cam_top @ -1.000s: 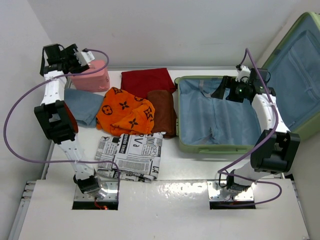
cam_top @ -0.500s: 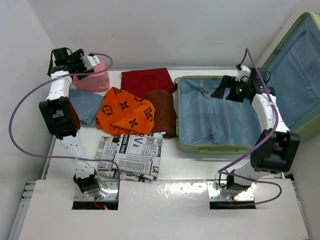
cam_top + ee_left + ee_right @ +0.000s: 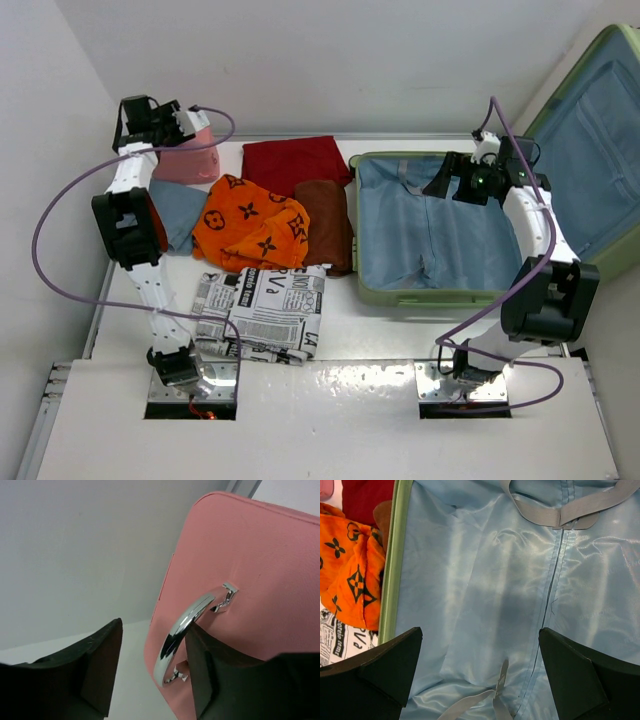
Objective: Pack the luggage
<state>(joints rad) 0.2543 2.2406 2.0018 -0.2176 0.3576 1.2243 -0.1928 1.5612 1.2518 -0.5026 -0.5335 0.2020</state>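
We saw a polished, mirror-bright metal handle (image 3: pixel 186 626) on the small pink case (image 3: pixel 265 575), whose skin looked matt and faintly grained. The luggage (image 3: pixel 420 296) had a glossy, satin-like blue lining (image 3: pixel 485 580) crossed by dull grey woven straps (image 3: pixel 540 515). The left gripper (image 3: pixel 152 670) had fingers (image 3: pixel 100 665) of matt black plastic.

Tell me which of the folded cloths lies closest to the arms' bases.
The black-and-white newsprint cloth, the only one with printed text; the orange, brown, blue and red ones lie farther back.
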